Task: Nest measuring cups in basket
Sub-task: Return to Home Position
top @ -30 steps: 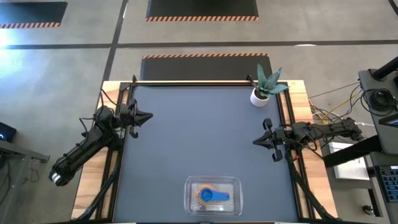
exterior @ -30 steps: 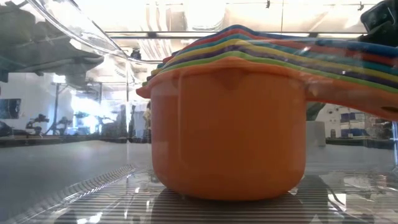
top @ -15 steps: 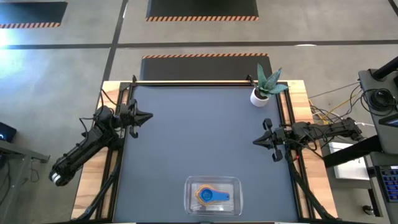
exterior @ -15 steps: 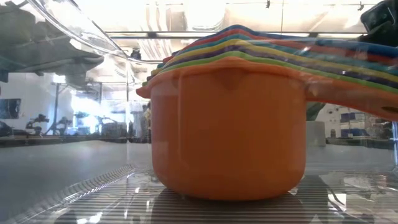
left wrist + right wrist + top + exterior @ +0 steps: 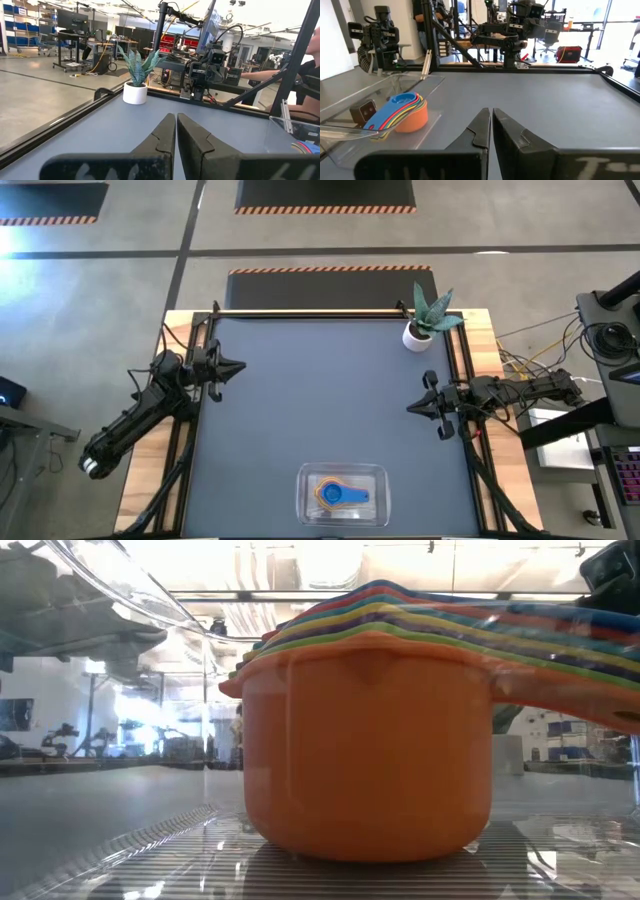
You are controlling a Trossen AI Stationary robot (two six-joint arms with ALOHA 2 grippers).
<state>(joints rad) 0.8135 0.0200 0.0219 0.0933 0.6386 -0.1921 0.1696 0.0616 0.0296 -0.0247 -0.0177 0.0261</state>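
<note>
The measuring cups (image 5: 340, 494) sit nested in one stack, orange outermost and blue on top, inside the clear basket (image 5: 304, 480) at the table's near edge. The low view shows the orange cup (image 5: 365, 750) resting on the basket's floor, the coloured rims stacked above it. The right wrist view shows the stack (image 5: 402, 114) with its handles fanned together. My left gripper (image 5: 238, 366) waits shut at the table's left edge, and my right gripper (image 5: 410, 408) waits shut at the right edge. Both are far from the basket.
A small white pot with a spiky green plant (image 5: 420, 330) stands at the far right corner of the table. The dark mat (image 5: 330, 390) between the two arms is bare. Cables and equipment (image 5: 600, 350) lie beyond the right edge.
</note>
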